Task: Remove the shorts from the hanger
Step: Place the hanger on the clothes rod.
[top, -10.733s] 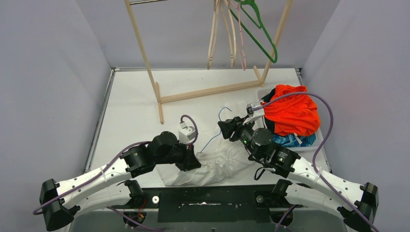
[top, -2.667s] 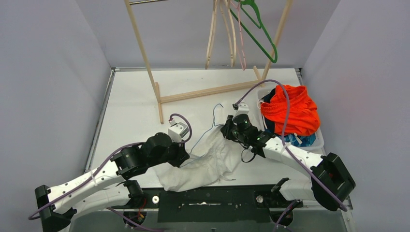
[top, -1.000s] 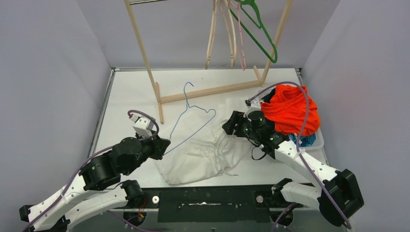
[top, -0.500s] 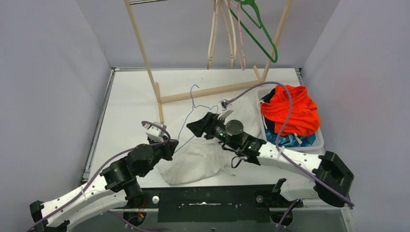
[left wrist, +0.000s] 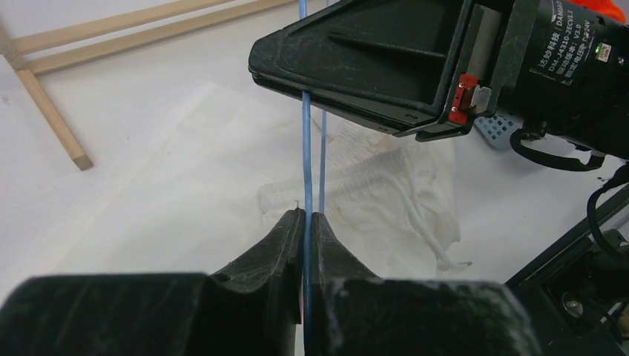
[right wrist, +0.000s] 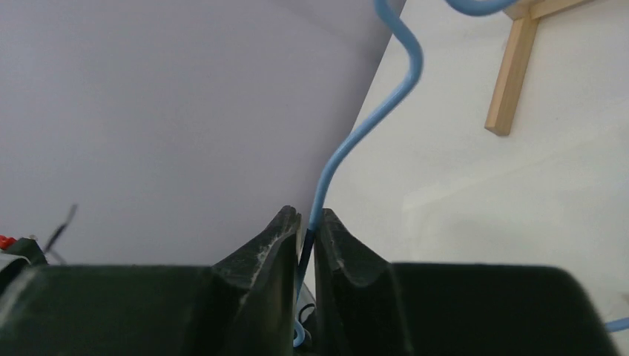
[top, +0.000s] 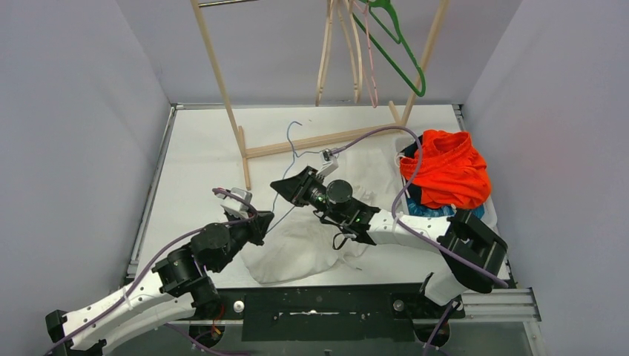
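Left gripper (left wrist: pixel 304 216): pressed tight on the thin wire of the blue hanger (left wrist: pixel 305 163), at its low end, keeping it up over the cloth.
Right gripper (right wrist: pixel 306 219): pinching the same wire higher up, just below the bend into the hook. I'd call it a second hold so the frame can't swing or twist.
Hanger: lifted and tilted, with the hook pointing toward the wooden rack (top: pixel 319 139). It looks free of any fabric.
White shorts (top: pixel 297 252): crumpled on the table (top: pixel 200 156), right beneath both grippers, and nothing visibly threaded through them.
Other shorts: orange pair (top: pixel 445 174) heaped at the far right over a blue pair (top: pixel 438 213), well apart from the action.
Stage: this pair reads as off, and only the bare hanger is left to deal with.
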### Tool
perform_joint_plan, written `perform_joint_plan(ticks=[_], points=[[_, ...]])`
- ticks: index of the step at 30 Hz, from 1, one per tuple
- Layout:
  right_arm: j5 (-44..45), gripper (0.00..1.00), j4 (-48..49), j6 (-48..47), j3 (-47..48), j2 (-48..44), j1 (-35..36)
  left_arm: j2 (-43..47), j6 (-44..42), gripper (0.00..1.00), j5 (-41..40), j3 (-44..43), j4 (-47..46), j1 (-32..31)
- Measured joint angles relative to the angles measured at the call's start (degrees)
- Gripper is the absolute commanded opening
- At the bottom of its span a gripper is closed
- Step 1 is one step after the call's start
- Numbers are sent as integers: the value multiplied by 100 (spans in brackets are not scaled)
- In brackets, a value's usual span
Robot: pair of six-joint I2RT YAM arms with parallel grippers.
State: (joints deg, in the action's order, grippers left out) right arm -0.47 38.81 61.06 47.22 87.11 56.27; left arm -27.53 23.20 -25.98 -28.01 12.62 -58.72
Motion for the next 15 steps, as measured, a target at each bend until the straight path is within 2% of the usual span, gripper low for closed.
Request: perform_joint_plan(ticks=[1,5,6,11,15], points=[[-13,4,33,31,0,37,-9,-31,9,1,-7,0,0,4],[-157,0,195,256,0,118,-35,-28,85,30,-33,0,142,4],[-170,0,210,264,0,118,-35,-9,111,34,4,-2,184,2],[-282,0,273,302,-7,118,-94,66,402,38,389,-155,588,0],[-304,0,273,332,-66,116,-170,-146,682,36,592,-313,927,0]])
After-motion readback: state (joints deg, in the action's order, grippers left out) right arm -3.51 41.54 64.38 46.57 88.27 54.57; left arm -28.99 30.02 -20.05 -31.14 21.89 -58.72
